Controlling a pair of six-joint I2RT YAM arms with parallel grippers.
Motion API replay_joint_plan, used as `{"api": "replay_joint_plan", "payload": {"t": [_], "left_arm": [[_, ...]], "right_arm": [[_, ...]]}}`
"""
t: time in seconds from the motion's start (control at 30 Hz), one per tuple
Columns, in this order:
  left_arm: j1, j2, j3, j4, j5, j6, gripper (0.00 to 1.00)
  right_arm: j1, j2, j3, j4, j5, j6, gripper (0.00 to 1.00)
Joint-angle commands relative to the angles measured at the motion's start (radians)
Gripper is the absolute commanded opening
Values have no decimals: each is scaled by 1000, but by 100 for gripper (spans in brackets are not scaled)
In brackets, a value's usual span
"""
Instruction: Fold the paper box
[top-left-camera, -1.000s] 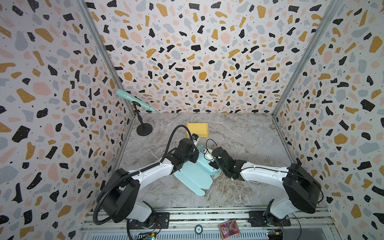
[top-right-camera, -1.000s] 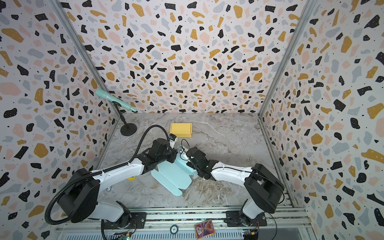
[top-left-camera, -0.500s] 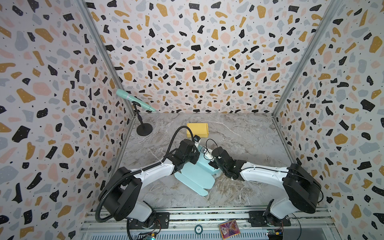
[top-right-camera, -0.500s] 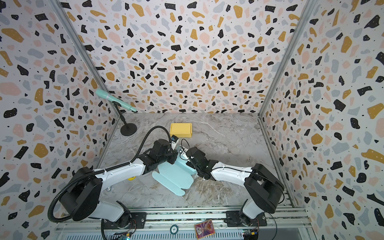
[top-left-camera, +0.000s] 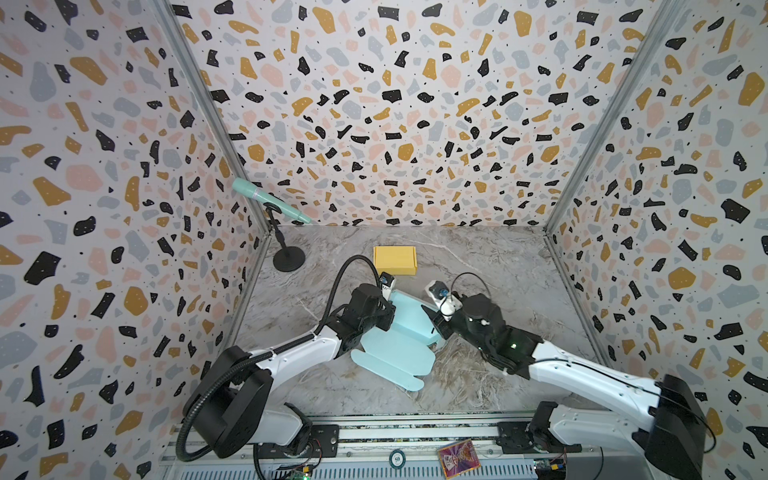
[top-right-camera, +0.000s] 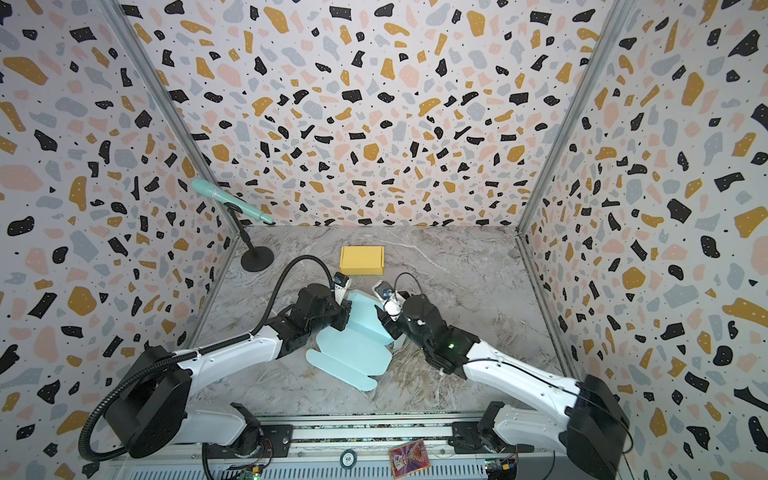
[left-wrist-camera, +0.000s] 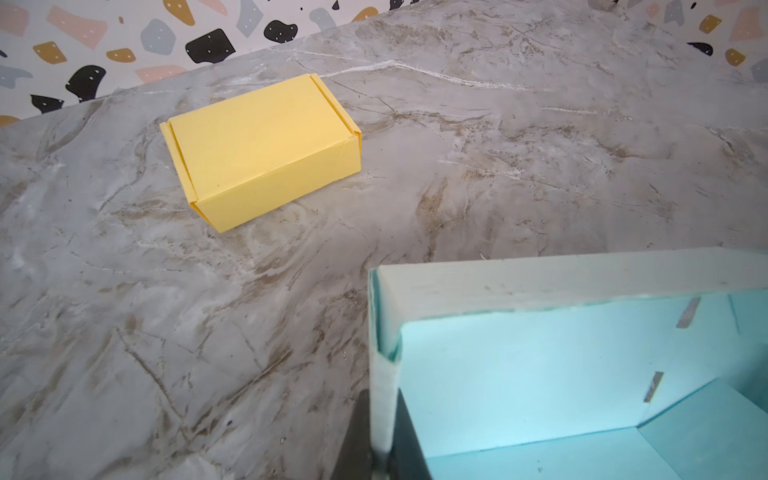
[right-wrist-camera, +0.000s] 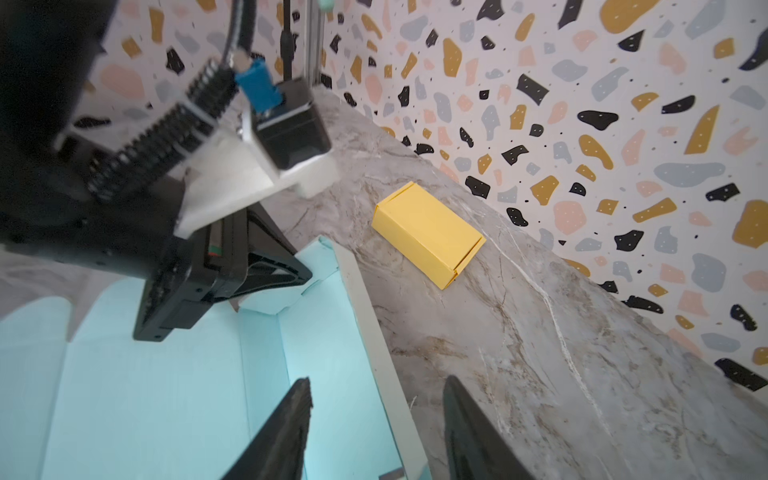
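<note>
Pale-blue paperboard, the paper box lies part-folded mid-worktop, between my two arms. My left fingers are clenched on a raised side wall. My right fingers stand released, straddling the long wall's edge. A printed card and a round badge sit on the front rail, their print too small for me to read. The worktop is grey marble-look, with terrazzo-patterned walls on three sides. A folded yellow box rests behind, and a teal microphone stands back left.
</note>
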Motion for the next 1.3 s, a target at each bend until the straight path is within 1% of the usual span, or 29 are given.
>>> {"api": "replay_joint_plan", "payload": {"t": [0.0, 0.07, 0.13, 0.23, 0.33, 0.4, 0.47, 0.67, 0.77, 0.8, 0.93, 0.97, 1.13, 1.27], "left_arm": [[3, -42, -19, 69, -11, -44, 4], [3, -56, -25, 74, -9, -68, 3], [3, -61, -22, 70, -9, -92, 2], [3, -63, -17, 69, -4, -130, 1], [3, -68, -20, 77, 6, -150, 1], [3, -75, -29, 80, 25, -155, 1], [3, -84, -34, 80, 38, -155, 1], [3, -93, -33, 80, 53, -143, 3], [3, -93, -35, 76, 54, -144, 3], [3, -92, -35, 74, 54, -146, 3], [3, -85, -36, 74, 53, -147, 3], [3, -84, -36, 74, 52, -148, 3], [3, -73, -31, 75, 48, -150, 3], [3, -72, -35, 80, 33, -153, 3]], "right_arm": [[-163, -133, -94, -90, -183, 293, 54], [-272, -219, -179, -82, -302, 385, 54], [-327, -296, -263, -31, -387, 420, 54], [-344, -386, -372, 58, -435, 437, 53], [-345, -422, -474, 200, -490, 453, 52], [-349, -402, -517, 274, -508, 465, 53], [-357, -345, -529, 342, -544, 471, 53], [-359, -153, -491, 510, -665, 466, 52], [-357, -95, -473, 566, -709, 466, 47], [-356, -81, -469, 571, -715, 465, 45], [-355, -50, -456, 597, -743, 464, 31], [-352, -44, -451, 598, -746, 462, 29], [-326, 0, -420, 593, -747, 453, 25], [-279, 45, -385, 581, -696, 446, 26]]}}
